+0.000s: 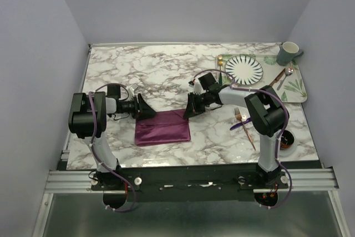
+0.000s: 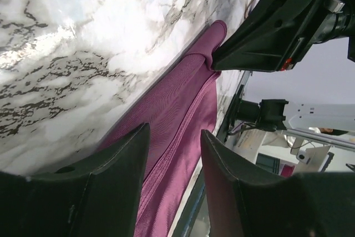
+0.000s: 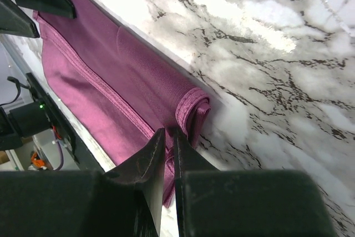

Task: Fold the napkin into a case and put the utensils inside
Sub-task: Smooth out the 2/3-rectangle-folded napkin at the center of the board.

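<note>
So the napkin (image 1: pixel 163 129) is lying folded into a long-ish purple rectangle on the marble desk (image 1: pixel 155 70), near the front edge and roughly between the two arms. The left fingers (image 1: pixel 150 109) sit at its left end, spread fairly wide. In the left wrist view you can see the cloth in the gap between them, and they don't look like they've got hold of anything. The right fingers (image 3: pixel 164 144) are down at the napkin's right end, nearly together, pinching the folded edge just beside the little rolled-over corner. The fork (image 1: pixel 249 137) and knife (image 1: pixel 238 126) are lying crossed on the desk to the right of the napkin, well apart from it, next to the right arm. Back right there's a tray (image 1: pixel 299 90) with a striped plate (image 1: pixel 244 69) and a spoon (image 1: pixel 285 76), and a mug (image 1: pixel 288 54) at the far corner.
</note>
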### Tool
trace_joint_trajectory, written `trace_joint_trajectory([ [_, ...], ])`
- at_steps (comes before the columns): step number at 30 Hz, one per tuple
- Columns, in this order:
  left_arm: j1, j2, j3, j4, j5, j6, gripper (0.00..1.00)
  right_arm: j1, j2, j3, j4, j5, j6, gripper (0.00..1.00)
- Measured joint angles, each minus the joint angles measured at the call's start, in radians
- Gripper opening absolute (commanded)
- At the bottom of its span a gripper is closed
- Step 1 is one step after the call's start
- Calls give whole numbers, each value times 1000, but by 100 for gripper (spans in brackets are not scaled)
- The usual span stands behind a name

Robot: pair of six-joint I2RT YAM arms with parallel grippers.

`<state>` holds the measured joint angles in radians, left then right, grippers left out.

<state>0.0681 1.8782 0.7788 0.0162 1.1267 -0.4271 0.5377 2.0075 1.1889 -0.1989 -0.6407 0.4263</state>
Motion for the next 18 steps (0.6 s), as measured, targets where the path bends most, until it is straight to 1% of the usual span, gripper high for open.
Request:
trace_joint_trajectory([
  [4, 1, 16, 26, -27, 1, 12, 56, 0, 6, 27, -28, 26, -7, 20],
  [9, 12, 63, 108, -62, 2, 23, 55, -5, 32, 88, -56, 62, -35, 20],
  [13, 24, 68, 171, -76, -27, 61, 54, -14, 40, 115, -66, 78, -62, 20],
  [16, 16, 35, 179, -70, -43, 63, 47, -21, 40, 116, -69, 77, -74, 19],
  [17, 3, 13, 177, -64, -46, 60, 43, -21, 40, 116, -69, 76, -78, 19],
  [18, -14, -8, 174, -48, -50, 48, 42, -21, 40, 116, -69, 75, -80, 19],
])
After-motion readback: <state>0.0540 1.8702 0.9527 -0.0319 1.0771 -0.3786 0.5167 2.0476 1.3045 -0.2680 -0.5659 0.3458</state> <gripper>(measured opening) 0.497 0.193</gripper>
